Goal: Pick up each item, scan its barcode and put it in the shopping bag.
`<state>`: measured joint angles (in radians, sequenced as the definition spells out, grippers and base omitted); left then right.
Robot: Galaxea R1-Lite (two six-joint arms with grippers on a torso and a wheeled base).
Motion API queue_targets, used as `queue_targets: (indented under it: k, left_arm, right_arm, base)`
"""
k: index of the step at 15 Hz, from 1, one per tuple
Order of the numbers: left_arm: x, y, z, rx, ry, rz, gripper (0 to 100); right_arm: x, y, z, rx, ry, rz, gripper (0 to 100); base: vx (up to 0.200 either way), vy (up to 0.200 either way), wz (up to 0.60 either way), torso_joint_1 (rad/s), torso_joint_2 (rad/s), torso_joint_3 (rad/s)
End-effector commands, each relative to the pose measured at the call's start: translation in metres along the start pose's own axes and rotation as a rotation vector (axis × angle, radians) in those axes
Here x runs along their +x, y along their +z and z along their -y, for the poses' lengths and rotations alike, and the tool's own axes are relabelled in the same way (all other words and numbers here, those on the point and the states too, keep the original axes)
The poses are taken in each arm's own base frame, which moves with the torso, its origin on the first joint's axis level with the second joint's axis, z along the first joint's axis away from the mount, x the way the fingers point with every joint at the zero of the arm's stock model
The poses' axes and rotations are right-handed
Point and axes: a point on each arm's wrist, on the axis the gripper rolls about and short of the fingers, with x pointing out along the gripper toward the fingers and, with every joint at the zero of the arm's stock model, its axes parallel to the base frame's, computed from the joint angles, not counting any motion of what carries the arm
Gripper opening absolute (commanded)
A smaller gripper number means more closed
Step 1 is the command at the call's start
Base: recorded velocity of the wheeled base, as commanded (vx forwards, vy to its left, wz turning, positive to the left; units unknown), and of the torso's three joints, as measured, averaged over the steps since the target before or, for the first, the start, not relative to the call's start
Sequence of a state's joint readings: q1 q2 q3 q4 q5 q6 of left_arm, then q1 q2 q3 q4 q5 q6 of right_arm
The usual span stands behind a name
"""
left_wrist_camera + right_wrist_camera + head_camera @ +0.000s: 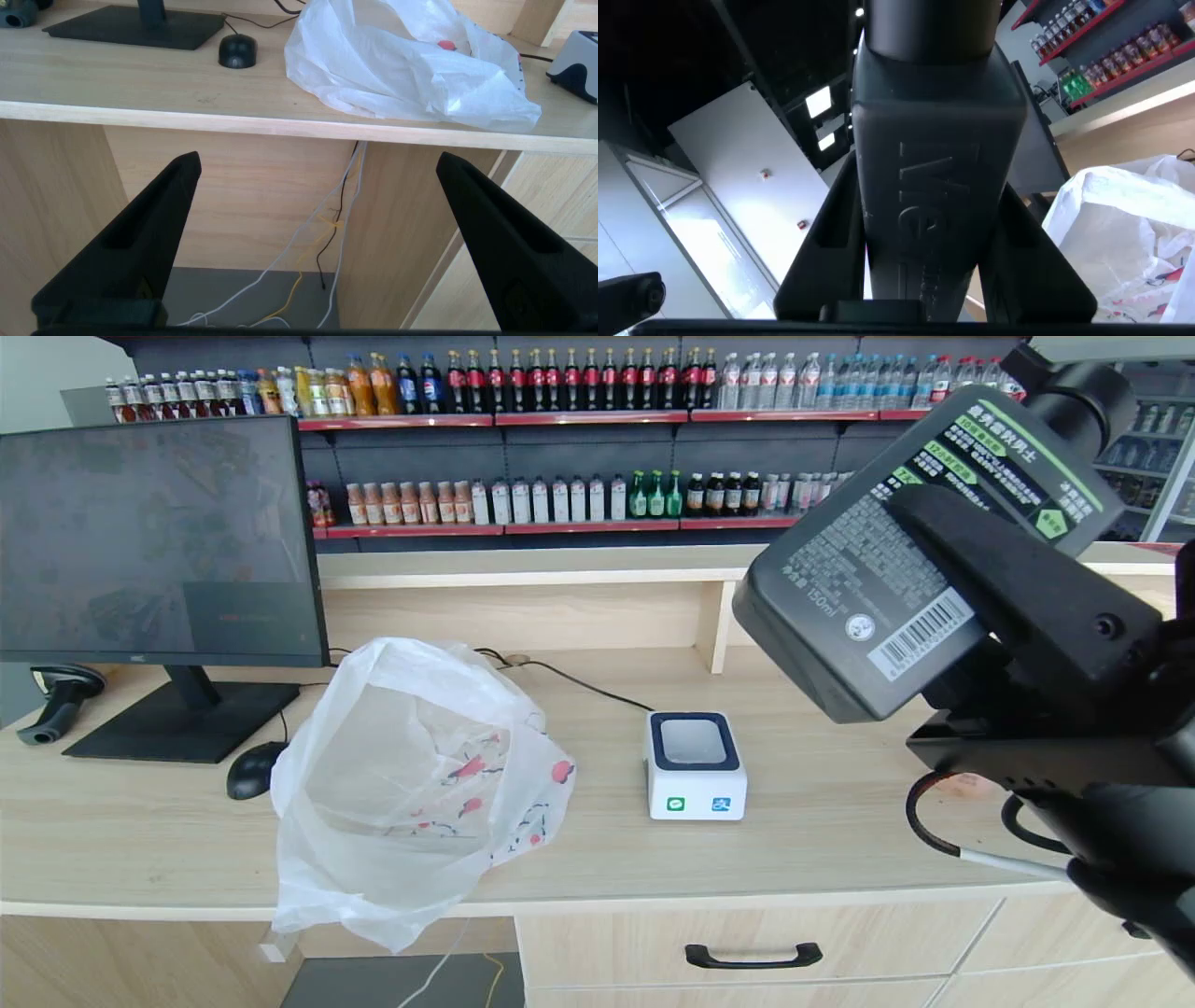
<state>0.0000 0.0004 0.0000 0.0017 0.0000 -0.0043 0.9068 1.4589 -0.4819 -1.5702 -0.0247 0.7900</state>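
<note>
The black bottle point(878, 569) is in the air to the right of the white scanner point(695, 765) and well above it, nearer the camera, tilted with its cap end up and away. The right gripper point(943, 579) is clamped on it — one finger point(1018, 588) lies across the printed back label, just beside the barcode point(920, 635), which faces the camera rather than the scanner's window. From the right wrist, the bottle point(924, 187) runs up between the two fingers point(831, 243) pressed against its sides.

The shopping bag point(411, 784) stands on the counter point(840, 821) left of the scanner, apart from it, its mouth open and its lower part resting near the front edge. A mouse point(252, 772) lies just beyond the bag from the scanner, with a monitor point(159, 541) farther that way.

The left gripper point(318, 243) sits higher than the counter top, in front of the counter's front edge on the bag's side — fingers point(140, 243) spread wide, holding nothing.
</note>
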Motion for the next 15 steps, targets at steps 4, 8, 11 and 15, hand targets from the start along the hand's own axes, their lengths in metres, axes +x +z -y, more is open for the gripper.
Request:
queue_targets:
  k: [4, 8, 11, 15]
  left_arm:
    - [0.0, 0.0, 0.0, 0.0, 0.0, 0.001, 100]
    - [0.0, 0.0, 0.0, 0.0, 0.0, 0.001, 100]
    - [0.0, 0.0, 0.0, 0.0, 0.0, 0.001, 100]
    - [0.0, 0.0, 0.0, 0.0, 0.0, 0.001, 100]
  right_arm:
    - [-0.0032, 0.0038, -0.0118, 0.018, 0.044, 0.006, 0]
    - [-0.006, -0.001, -0.0109, 0.01, 0.038, -0.016, 0]
    - [-0.0065, -0.0043, -0.0111, 0.018, 0.039, -0.03, 0]
    - [-0.0066, -0.004, -0.0114, 0.018, 0.04, -0.029, 0]
  base:
    - [0.0, 0.0, 0.0, 0.0, 0.0, 0.0]
    - [0.0, 0.0, 0.0, 0.0, 0.0, 0.0]
    - [0.0, 0.0, 0.0, 0.0, 0.0, 0.0]
    - [0.0, 0.0, 0.0, 0.0, 0.0, 0.0]
